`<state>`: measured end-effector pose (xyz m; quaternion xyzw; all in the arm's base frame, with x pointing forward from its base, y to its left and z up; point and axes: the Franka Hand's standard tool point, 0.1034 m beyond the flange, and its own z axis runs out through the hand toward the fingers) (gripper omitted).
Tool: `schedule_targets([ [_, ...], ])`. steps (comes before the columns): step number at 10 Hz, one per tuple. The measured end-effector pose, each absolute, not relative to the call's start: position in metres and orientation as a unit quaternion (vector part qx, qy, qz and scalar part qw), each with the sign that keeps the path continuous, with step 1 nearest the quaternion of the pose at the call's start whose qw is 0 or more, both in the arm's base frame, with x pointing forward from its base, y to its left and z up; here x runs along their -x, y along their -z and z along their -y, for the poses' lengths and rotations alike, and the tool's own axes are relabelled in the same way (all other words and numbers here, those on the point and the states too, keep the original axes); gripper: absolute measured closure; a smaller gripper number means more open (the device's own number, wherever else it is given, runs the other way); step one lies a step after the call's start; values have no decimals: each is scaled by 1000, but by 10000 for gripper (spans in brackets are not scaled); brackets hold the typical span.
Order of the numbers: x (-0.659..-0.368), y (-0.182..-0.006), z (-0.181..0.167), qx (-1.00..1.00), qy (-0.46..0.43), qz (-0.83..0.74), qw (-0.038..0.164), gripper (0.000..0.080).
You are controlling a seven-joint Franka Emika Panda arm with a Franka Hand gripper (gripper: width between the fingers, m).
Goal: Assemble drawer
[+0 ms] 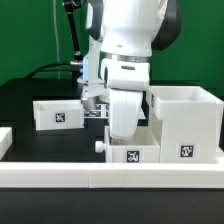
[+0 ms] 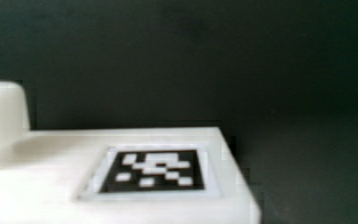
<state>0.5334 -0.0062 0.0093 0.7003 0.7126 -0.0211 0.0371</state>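
One white plastic knobbed tray (image 1: 145, 155) beside tall white casing (image 1: 187, 125): probably light, stiff; grasp a wall; can't tell whether jaws are parted or closed.

My arm (image 1: 128, 35) comes down from above over the middle of the bench, bulky white links stacked near vertical. The wrist is bent, end effector (image 1: 122, 128) pointing down, low, toward the bench edge nearest the exterior camera. No fingertips show in either view; can't tell whether the jaws are parted or closed.
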Motion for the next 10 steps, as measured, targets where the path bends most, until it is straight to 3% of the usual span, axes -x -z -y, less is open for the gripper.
schedule_targets([
  [10,-532,-9,7,-702,31,-710,35,757],
])
